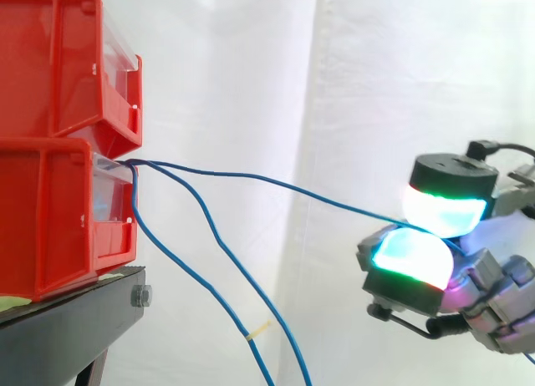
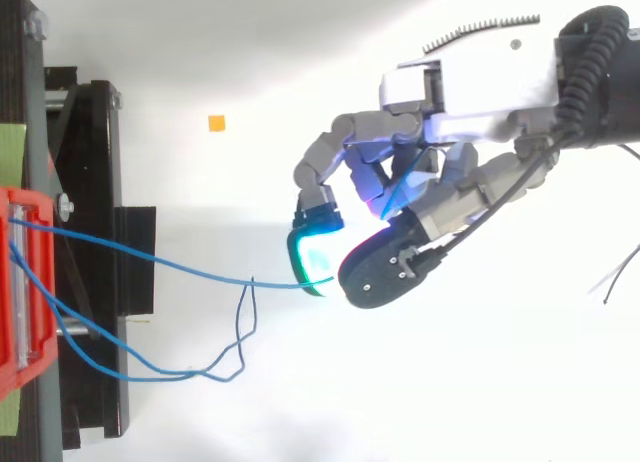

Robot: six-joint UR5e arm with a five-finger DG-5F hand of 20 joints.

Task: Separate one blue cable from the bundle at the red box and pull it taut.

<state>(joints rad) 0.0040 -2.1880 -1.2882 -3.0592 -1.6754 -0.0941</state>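
Two red boxes (image 1: 63,144) are stacked on a black stand (image 1: 75,319) at the left; the lower one shows as a red strip (image 2: 25,292) from above. Three blue cables come out between them. One blue cable (image 1: 276,183) runs nearly straight to the right into my hand (image 1: 493,286), whose two glowing pads (image 1: 411,256) pinch it. From above the same cable (image 2: 170,267) reaches the pads (image 2: 318,254) and goes on through the palm (image 2: 460,172). The other two cables (image 1: 217,261) hang slack downward.
A small yellow tag (image 1: 257,331) is on one hanging cable. The slack cables loop on the white floor (image 2: 215,367) beside the stand. An orange square (image 2: 216,123) marks the floor. A white curtain hangs behind.
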